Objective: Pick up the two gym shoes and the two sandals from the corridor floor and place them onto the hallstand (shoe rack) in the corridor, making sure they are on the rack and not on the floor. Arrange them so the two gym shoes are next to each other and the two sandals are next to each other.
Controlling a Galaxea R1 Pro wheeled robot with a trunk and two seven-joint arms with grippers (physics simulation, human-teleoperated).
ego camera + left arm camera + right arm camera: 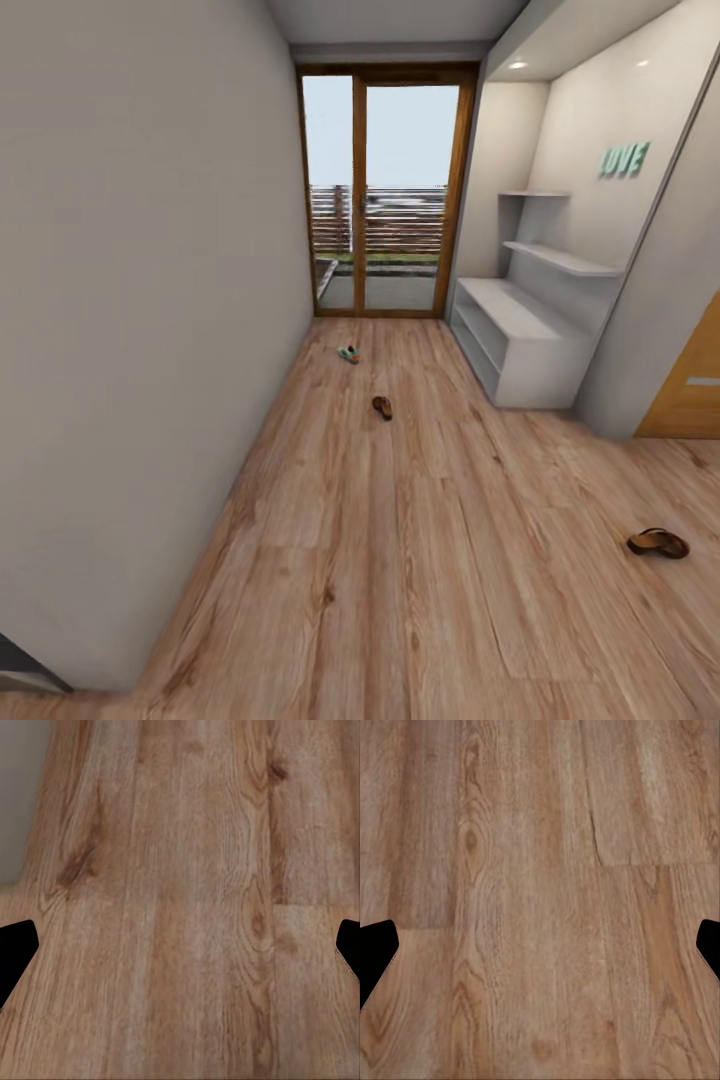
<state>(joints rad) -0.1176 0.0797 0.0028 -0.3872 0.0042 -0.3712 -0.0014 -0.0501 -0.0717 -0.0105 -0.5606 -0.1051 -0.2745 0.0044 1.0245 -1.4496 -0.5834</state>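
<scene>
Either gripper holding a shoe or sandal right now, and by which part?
Nothing is held. The left gripper and right gripper are open over bare corridor floor, fingertips wide apart with only planks between.

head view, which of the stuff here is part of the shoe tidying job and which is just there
Job things:
gym shoe on the corridor floor
near sandal
far sandal
hallstand, nothing on it yet

Just there:
glass door
LOVE sign
wooden door
</scene>
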